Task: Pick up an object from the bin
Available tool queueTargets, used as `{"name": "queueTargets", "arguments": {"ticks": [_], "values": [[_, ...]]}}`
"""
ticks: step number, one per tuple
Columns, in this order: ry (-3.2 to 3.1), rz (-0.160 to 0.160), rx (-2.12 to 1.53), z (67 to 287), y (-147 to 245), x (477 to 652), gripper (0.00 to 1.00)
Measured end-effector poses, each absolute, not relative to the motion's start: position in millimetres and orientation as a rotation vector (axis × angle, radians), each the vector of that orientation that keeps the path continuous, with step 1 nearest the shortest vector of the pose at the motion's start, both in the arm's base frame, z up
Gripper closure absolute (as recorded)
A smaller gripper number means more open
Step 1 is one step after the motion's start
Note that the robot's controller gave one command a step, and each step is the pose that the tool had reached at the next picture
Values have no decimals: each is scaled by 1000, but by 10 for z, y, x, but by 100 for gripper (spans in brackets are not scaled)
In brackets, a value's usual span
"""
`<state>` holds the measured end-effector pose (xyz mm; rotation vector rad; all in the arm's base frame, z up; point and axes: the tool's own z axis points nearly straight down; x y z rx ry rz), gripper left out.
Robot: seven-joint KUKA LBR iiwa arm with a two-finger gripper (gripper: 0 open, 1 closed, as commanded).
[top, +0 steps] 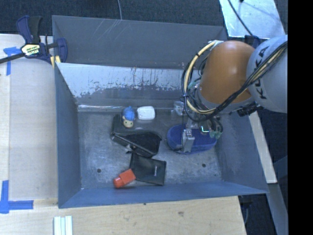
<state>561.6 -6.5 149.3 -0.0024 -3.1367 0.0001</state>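
Gripper point(187, 142) apparently on blue rounded object point(174, 137).

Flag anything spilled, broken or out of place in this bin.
Nothing spilled or broken. The gripper is over a blue rounded thing at the right of the bin; black pieces, an orange block and a white oval lie loose. Its far wall shows scratches.

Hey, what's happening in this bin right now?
The robot arm is in the grey bin from the right, with its end effector low over a rounded blue object on the right of the floor. I can't tell if it grips it. Black pieces, a white piece and an orange one lie to its left.
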Motion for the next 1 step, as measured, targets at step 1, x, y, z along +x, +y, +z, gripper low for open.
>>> {"name": "queueTargets", "arguments": {"ticks": [1], "values": [[-3137, 0, -2, 661, -280, 5673, 0]]}}
